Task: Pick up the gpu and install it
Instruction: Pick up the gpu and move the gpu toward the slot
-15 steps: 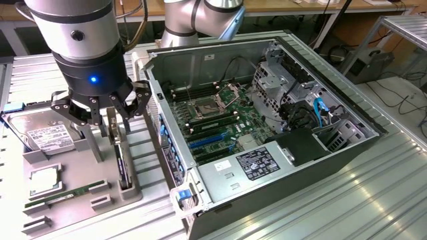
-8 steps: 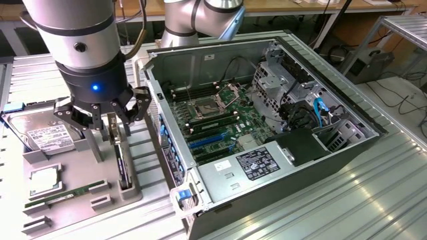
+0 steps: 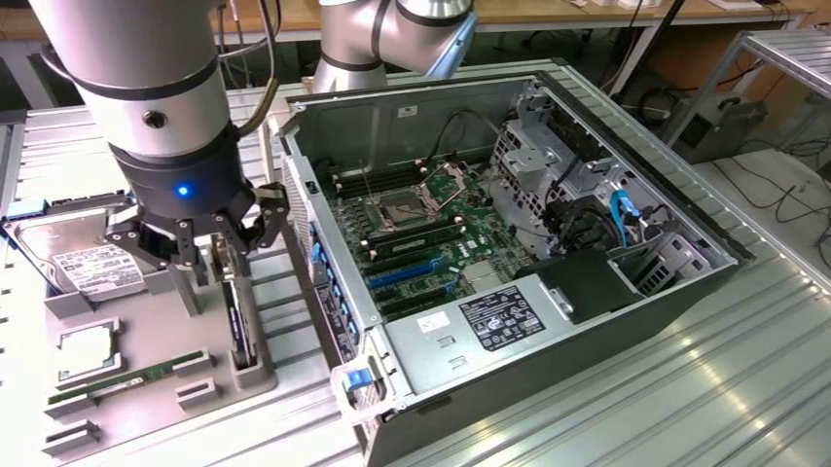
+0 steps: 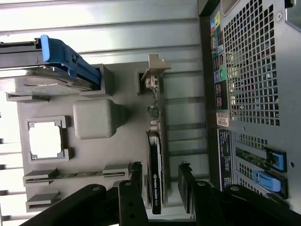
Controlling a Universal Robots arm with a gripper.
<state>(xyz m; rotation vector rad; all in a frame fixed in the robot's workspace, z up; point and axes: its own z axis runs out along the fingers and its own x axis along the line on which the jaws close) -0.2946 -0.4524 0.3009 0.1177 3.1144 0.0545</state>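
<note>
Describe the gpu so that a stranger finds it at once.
Beside the open computer case lies a grey tray. The gpu stands on edge in its slot nearest the case, under the open gripper: thin, black, unlike the green memory stick.

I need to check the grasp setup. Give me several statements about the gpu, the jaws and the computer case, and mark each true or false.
1. The gpu stands on edge in a slot of the gray tray. True.
2. The jaws are shut on the gpu. False: they stand open, one on each side of the card.
3. The computer case lies open with its motherboard showing. True.
4. The gpu is seated in the motherboard. False: it is in the tray, outside the case.
5. The hard drive sits inside the case. False: it lies on the tray.
</note>
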